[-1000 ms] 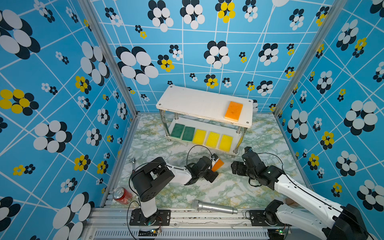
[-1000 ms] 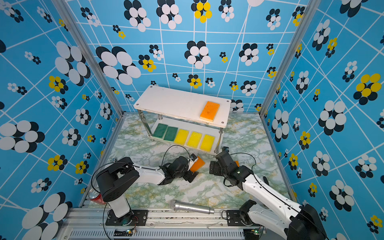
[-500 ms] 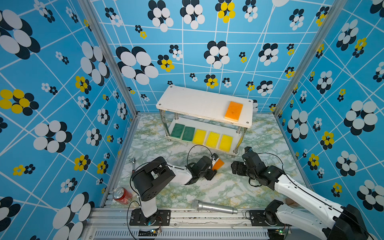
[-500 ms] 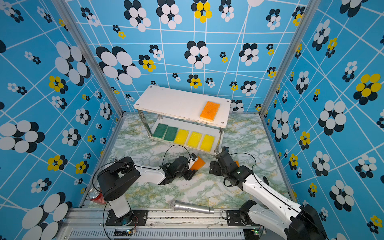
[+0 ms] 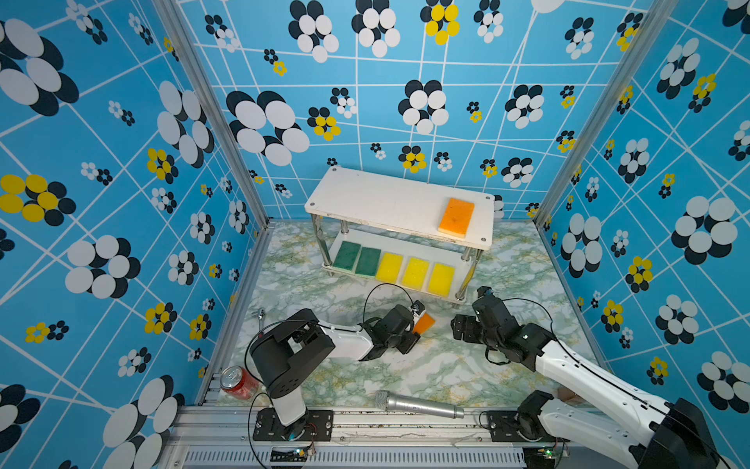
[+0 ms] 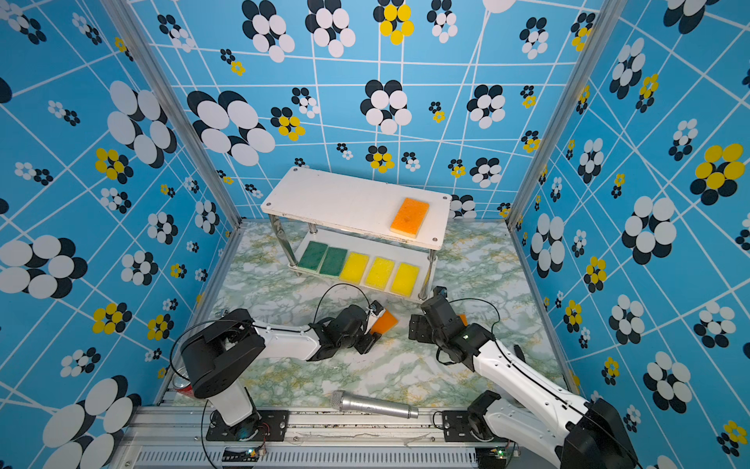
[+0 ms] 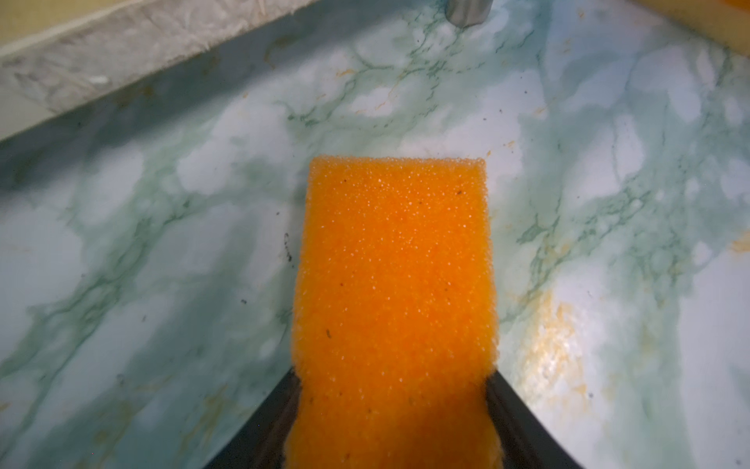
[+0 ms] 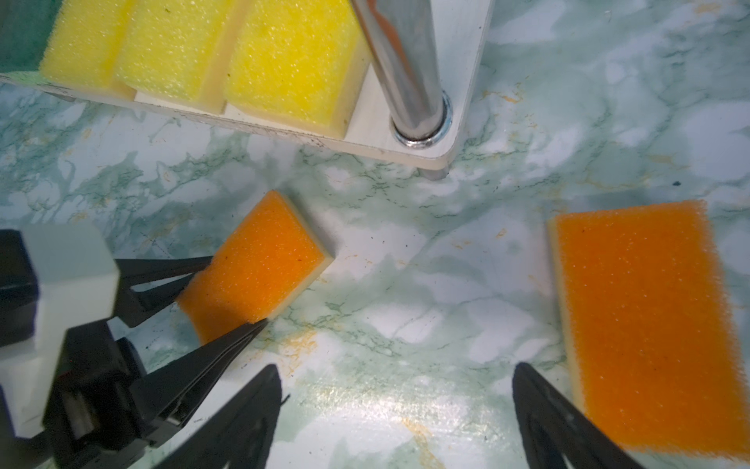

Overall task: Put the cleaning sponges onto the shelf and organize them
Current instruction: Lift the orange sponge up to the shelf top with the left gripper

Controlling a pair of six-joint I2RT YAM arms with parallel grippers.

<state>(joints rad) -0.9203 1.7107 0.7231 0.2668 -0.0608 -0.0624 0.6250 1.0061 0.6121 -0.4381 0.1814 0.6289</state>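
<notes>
We cannot read the print on the red can (image 5: 237, 381) at the front left corner of the bench (image 5: 426, 365). In both top views our right arm covers nearly all of the loose orange sponge (image 8: 637, 320) lying on the bench. The left hand (image 8: 238, 290) is clamped on a second orange sponge (image 7: 393, 284) near the front edge of the shelf (image 5: 389, 199); the right hand (image 8: 393, 367) gapes, empty.

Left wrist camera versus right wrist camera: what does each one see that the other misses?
Only the left wrist view: the gripped orange sponge in close-up, pores and all, with the left arm's jaws shut on it. Only the right wrist view: three yellow sponges, a shiny post, a second orange sponge in clear view, flat on the marble table, and the right arm's jaws, open. Both: the gripped sponge, the table and the shelf's lower board.
</notes>
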